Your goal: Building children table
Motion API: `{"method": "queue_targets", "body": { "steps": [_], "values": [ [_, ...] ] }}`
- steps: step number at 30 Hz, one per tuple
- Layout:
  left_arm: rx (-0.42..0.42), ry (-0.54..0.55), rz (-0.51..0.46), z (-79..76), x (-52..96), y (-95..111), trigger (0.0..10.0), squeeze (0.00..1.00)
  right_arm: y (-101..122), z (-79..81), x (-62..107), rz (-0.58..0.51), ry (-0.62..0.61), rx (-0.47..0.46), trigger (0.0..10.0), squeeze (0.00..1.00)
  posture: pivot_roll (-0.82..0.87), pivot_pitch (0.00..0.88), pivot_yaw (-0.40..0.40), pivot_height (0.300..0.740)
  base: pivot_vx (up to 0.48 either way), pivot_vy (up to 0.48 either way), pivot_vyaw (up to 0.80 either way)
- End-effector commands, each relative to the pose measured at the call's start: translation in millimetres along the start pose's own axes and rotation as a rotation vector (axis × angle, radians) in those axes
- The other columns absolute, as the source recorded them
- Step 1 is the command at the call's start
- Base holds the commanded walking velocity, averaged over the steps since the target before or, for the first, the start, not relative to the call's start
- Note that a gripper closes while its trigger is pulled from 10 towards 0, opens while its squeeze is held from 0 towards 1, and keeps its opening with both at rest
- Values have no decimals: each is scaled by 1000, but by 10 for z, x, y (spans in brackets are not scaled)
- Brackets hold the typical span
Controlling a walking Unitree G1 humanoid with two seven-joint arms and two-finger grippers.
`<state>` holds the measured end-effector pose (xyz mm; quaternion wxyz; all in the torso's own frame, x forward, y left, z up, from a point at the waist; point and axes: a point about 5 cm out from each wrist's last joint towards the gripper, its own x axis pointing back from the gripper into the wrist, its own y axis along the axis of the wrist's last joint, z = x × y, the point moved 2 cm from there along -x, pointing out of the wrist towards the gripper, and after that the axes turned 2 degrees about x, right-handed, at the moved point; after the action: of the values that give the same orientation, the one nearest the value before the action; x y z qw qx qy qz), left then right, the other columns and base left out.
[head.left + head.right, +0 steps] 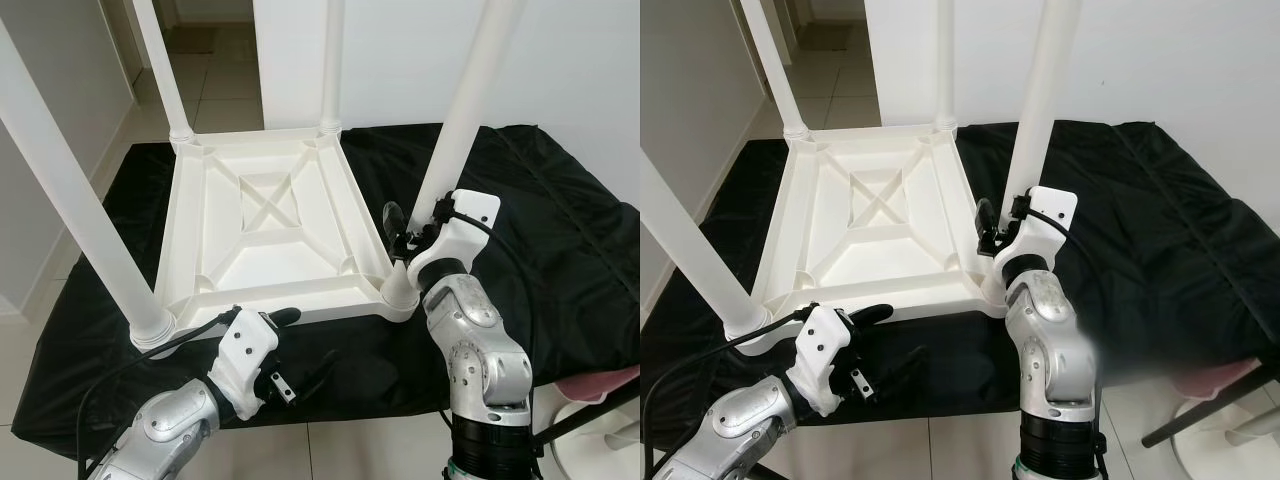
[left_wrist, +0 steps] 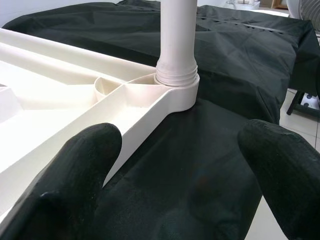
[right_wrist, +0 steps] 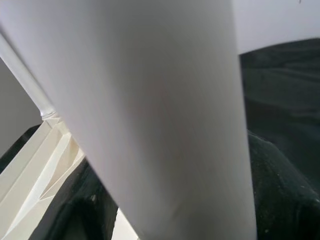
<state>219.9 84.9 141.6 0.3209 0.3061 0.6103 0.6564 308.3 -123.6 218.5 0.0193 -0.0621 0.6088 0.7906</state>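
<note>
I'm clamping right tool (image 1: 412,238) on near-right white plastic table leg (image 1: 462,110), prob seating it; left tool (image 1: 290,345), fingers apart, is waiting by upturned white plastic tabletop (image 1: 262,225).

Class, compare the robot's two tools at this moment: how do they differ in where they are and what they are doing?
The right tool is raised at the near right leg of the upturned table, just above its socket, with the leg right in front of its camera; the left tool sits low beside the table's near rim, over the black cloth. The left tool's fingers are spread open and hold nothing. Both have black fingers on silver arms.
</note>
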Motion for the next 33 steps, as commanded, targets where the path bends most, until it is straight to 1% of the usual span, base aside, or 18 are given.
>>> {"method": "queue_targets", "body": {
  "steps": [1,7,11,13,14,15,16,18,20,24,31,32,33],
  "values": [
    [-11,-26,2,-9,9,24,10000,0,-1,32,-9,12,9,-32,10000,0,-7,31,14,740,0,0,0],
    [-13,-25,2,-5,15,34,10000,0,-3,45,-8,20,16,-87,10000,0,-7,33,15,740,0,0,0],
    [-16,-27,1,-6,5,38,10000,0,-3,43,-16,27,17,-151,10000,0,-7,33,15,740,0,0,0],
    [-16,-27,-2,-6,-6,44,10000,0,-9,38,-20,31,14,-235,10000,0,-7,33,15,740,0,0,0],
    [-16,-27,-2,-6,-6,44,10000,0,-9,38,-20,31,14,-235,10000,0,-7,33,15,740,0,0,0],
    [-17,-27,-3,-5,-9,50,10000,0,-7,35,-23,32,13,-265,10000,0,-3,43,16,740,0,0,0],
    [-17,-27,-3,-5,-9,50,10000,0,-7,35,-23,32,13,-265,10000,0,-3,43,16,740,0,0,0],
    [-21,-30,-9,-7,-26,70,10000,0,-5,26,-30,34,11,-298,10000,0,-3,43,16,740,0,0,0],
    [-24,-42,-15,-20,-55,89,10000,0,-26,18,-36,40,6,-354,10000,0,1,48,20,740,0,0,0],
    [-27,-55,-19,-35,-81,106,10000,0,-40,12,-43,41,3,-395,10000,0,1,49,25,740,0,0,0],
    [-30,-61,-20,-35,-84,114,10000,0,-42,14,-39,41,6,-399,10000,0,2,50,31,740,0,0,0],
    [-30,-61,-18,-32,-84,112,10000,0,-16,25,-42,29,16,-318,10000,0,2,50,31,740,0,0,0],
    [-30,-61,-18,-32,-84,112,10000,0,-16,25,-42,29,16,-318,10000,0,2,50,31,740,0,0,0]
  ]
}}
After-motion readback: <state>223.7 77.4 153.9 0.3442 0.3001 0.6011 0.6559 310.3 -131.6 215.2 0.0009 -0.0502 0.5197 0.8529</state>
